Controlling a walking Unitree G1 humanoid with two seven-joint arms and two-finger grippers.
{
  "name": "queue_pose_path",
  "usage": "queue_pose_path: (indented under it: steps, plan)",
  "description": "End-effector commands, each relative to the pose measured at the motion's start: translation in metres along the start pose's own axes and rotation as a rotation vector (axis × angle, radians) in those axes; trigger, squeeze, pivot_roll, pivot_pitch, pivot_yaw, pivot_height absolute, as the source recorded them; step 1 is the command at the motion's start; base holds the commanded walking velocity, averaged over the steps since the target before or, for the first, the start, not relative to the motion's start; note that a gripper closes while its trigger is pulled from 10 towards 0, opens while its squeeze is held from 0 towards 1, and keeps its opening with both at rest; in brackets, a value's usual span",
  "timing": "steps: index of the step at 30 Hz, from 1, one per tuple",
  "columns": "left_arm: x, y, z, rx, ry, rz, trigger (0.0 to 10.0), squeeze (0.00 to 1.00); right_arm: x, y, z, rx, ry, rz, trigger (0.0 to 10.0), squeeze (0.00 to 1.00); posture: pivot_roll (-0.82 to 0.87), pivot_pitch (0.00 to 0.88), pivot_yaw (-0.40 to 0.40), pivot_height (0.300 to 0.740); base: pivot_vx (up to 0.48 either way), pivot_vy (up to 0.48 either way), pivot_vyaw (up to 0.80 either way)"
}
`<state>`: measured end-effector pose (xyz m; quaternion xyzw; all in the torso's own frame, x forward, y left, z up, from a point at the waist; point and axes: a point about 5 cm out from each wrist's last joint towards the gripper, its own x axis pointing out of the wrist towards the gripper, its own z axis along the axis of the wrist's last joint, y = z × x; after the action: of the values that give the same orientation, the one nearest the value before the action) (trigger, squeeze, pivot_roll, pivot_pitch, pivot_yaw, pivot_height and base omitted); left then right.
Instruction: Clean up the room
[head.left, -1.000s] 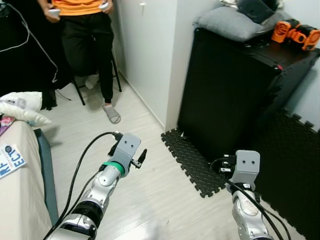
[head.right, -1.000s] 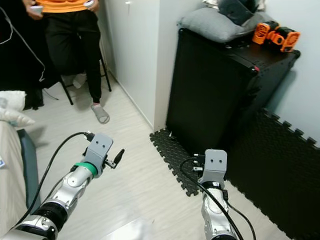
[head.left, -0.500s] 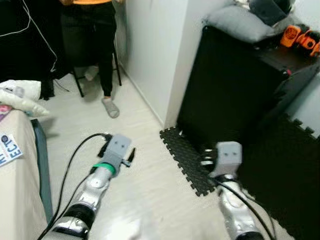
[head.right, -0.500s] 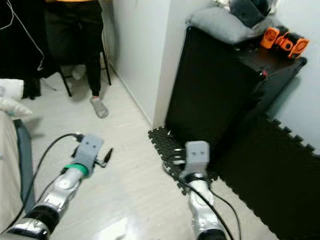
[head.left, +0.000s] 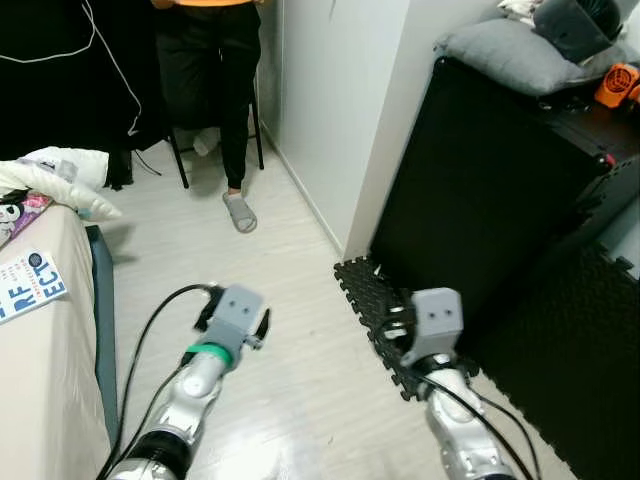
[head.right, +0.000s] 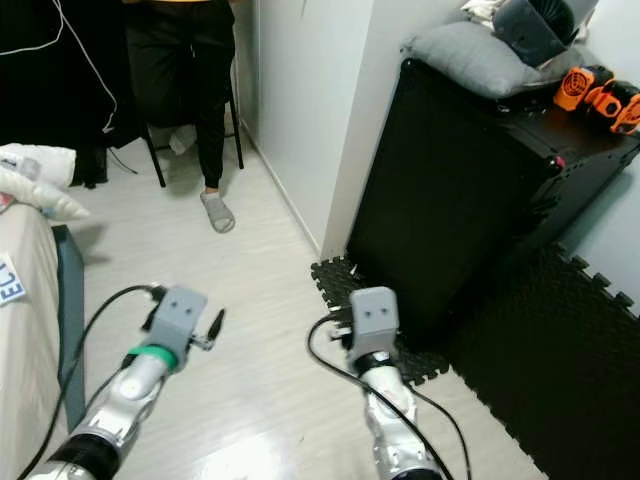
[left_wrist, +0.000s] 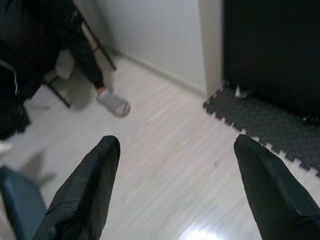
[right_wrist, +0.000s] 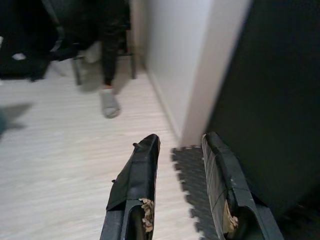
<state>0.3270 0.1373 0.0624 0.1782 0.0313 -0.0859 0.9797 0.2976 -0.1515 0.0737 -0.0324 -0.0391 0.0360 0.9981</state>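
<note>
I have both arms held out in front of me over the pale wood floor (head.left: 290, 250). My left claw (left_wrist: 177, 150) is spread wide with nothing between its fingers (left_wrist: 95, 180); through the gap I see bare floor, a grey slipper (left_wrist: 114, 104) and the edge of a black foam mat (left_wrist: 265, 125). My right claw (right_wrist: 181, 150) has its fingers (right_wrist: 137, 175) only a little apart, a narrow gap, and it grips nothing; it points toward the corner where the white wall (right_wrist: 185, 55) meets a tall black cabinet (right_wrist: 280, 100). In the head views that cabinet (head.left: 480, 200) stands on the right with the foam mat (head.left: 375, 300) at its foot. A grey cushion (head.left: 505, 55) lies on top, and orange objects (head.right: 600, 95) sit further along the same top; I cannot tell what they are. On my left is the bed (head.left: 40, 380) with a printed sheet of paper (head.left: 30, 288) on it and a white pillow (head.left: 50, 180) at its far end. A person in black trousers (head.left: 215, 70) sits on a stool ahead, one slippered foot on the floor.
</note>
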Motion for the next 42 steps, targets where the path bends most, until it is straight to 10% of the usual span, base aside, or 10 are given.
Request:
queue_pose_path:
  steps: [1,18,29,42]
  plan:
    - [-0.002,-0.005,-0.005,-0.001,0.028,-0.018,10.0,0.0,-0.004,-0.004,-0.006,-0.001,0.036,-0.026,10.0,0.0,-0.13,0.056,0.003,0.72,0.0,0.0,0.0]
    - [0.001,-0.011,0.008,-0.015,-0.026,-0.039,10.0,0.0,0.007,-0.021,0.012,-0.01,-0.028,-0.124,10.0,0.0,-0.13,0.046,0.0,0.72,0.0,0.0,0.0]
    - [-0.036,0.061,-0.037,-0.045,0.114,0.23,10.0,0.0,0.018,0.017,0.017,0.011,-0.022,0.038,10.0,0.0,-0.09,0.043,-0.034,0.72,0.0,0.0,0.0]
    - [-0.05,0.083,-0.05,0.063,0.144,0.24,10.0,0.0,0.025,0.047,0.013,0.026,0.013,0.057,10.0,0.0,-0.07,0.052,-0.044,0.72,0.0,0.0,0.0]
